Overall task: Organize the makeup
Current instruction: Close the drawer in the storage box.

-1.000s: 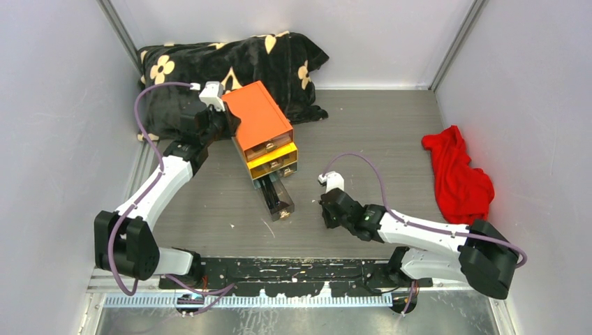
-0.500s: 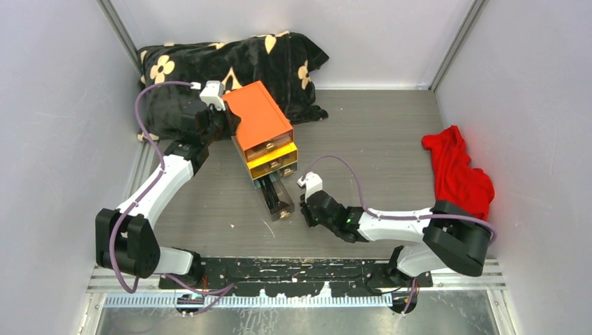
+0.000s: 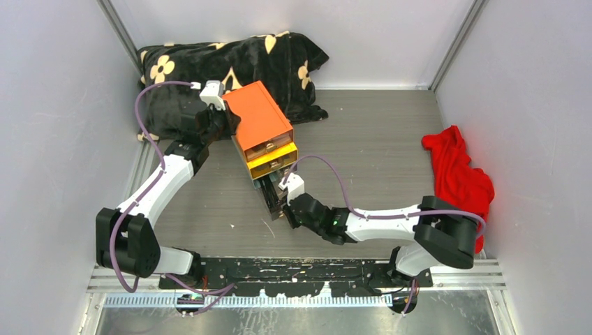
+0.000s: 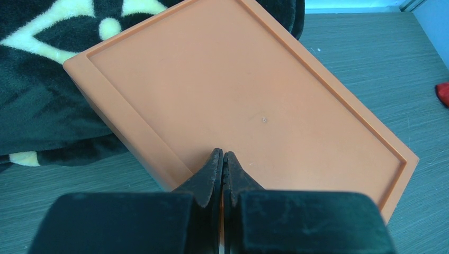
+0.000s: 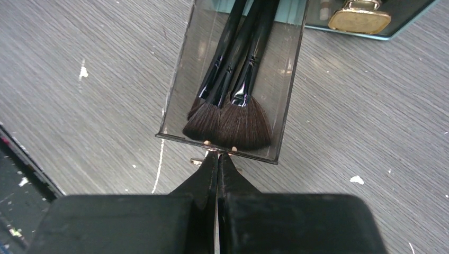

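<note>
Centre of the top view: orange-topped box [image 3: 260, 117] with stacked drawers, set askew on the grey counter [image 3: 377, 132], back end against a black flower-patterned cushion [image 3: 230, 59]. Lowest drawer [image 3: 277, 197], clear-walled, drawn far out toward the arm bases; the yellow-fronted drawers above it almost closed.

Inside the drawn-out drawer: the brushes [image 5: 233, 114], slim black handles side by side, fluffy dark heads fanned against the front wall.

Right claw [image 5: 217, 159]: fingers pressed together with nothing between them, tips just at the outside of that front wall, beside a small gold handle [image 5: 198, 160] partly hidden by them.

Left claw [image 4: 222, 161]: likewise closed and empty, tips over the near rim of the box's orange top.

Far right: red cloth [image 3: 457, 174], crumpled, well apart from the box.

Upper corner of the right wrist view: gold knob [image 5: 360, 16] on another drawer front.
</note>
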